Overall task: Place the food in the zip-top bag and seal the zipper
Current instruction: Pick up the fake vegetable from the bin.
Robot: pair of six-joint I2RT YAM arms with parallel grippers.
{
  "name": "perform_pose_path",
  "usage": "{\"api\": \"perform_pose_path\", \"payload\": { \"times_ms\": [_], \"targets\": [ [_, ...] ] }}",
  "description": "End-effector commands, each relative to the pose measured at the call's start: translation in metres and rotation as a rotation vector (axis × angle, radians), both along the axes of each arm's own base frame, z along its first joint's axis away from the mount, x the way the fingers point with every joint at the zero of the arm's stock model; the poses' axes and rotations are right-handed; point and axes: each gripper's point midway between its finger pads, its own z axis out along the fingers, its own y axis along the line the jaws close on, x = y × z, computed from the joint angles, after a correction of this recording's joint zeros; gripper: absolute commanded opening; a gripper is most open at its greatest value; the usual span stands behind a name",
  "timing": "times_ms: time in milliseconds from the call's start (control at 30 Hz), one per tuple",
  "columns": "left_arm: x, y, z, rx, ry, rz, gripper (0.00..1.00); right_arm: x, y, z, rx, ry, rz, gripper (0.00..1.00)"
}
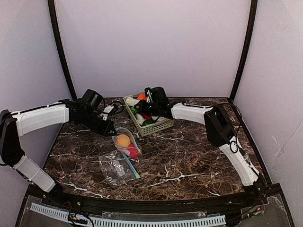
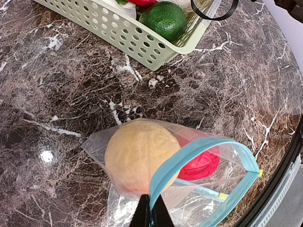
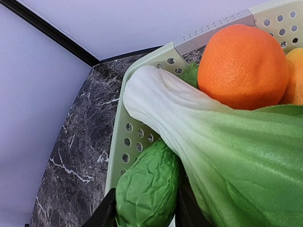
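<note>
The clear zip-top bag (image 1: 118, 163) with a blue zipper lies on the marble table, its mouth held open. My left gripper (image 2: 151, 215) is shut on the blue zipper rim (image 2: 189, 153) at the bag's far end. Inside the bag sit a peach (image 2: 136, 155) and a red food piece (image 2: 202, 165); both also show in the top view, the peach (image 1: 123, 140) beside the red piece (image 1: 134, 152). My right gripper (image 3: 144, 215) reaches into the pale green basket (image 1: 158, 127) and is shut on a wrinkled green leafy vegetable (image 3: 149, 187). Beside it lie a white-stemmed green (image 3: 213, 137) and an orange (image 3: 241, 66).
The basket (image 2: 118, 30) stands at the back centre of the table, just beyond the bag, and holds a round dark green fruit (image 2: 164, 20). Pale walls with black corner posts enclose the back and sides. The table's front edge (image 1: 156, 201) runs near the arm bases.
</note>
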Motion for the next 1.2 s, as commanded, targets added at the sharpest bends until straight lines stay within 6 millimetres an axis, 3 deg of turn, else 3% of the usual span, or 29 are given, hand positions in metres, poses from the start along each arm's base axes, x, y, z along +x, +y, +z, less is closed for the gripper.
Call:
{"api": "perform_pose_path", "payload": {
  "times_ms": [0,233,400,500,600,767,967,1167],
  "targets": [
    [-0.003,0.005,0.015,-0.020,-0.045,0.010,0.01,-0.002,-0.008,0.046,0.027,-0.112,0.010,0.25],
    [0.001,0.002,0.028,-0.060,-0.079,-0.003,0.01,-0.031,-0.042,0.126,-0.021,-0.279,0.022,0.25],
    [0.011,-0.006,0.048,-0.095,-0.118,-0.010,0.01,-0.067,-0.085,0.171,-0.119,-0.369,0.012,0.24],
    [0.017,-0.016,0.062,-0.138,-0.125,-0.024,0.01,-0.096,-0.110,0.176,-0.191,-0.373,0.048,0.24],
    [0.021,-0.026,0.065,-0.164,-0.105,-0.039,0.01,-0.132,-0.124,0.176,-0.247,-0.342,0.151,0.24],
    [0.025,-0.042,0.062,-0.160,-0.079,-0.066,0.01,-0.194,-0.139,0.154,-0.349,-0.222,0.327,0.24],
    [0.024,-0.065,0.050,-0.130,-0.047,-0.108,0.01,-0.257,-0.126,0.135,-0.451,-0.168,0.491,0.23],
    [0.020,-0.074,0.042,-0.104,-0.041,-0.144,0.01,-0.287,-0.102,0.120,-0.520,-0.144,0.593,0.21]
  ]
}}
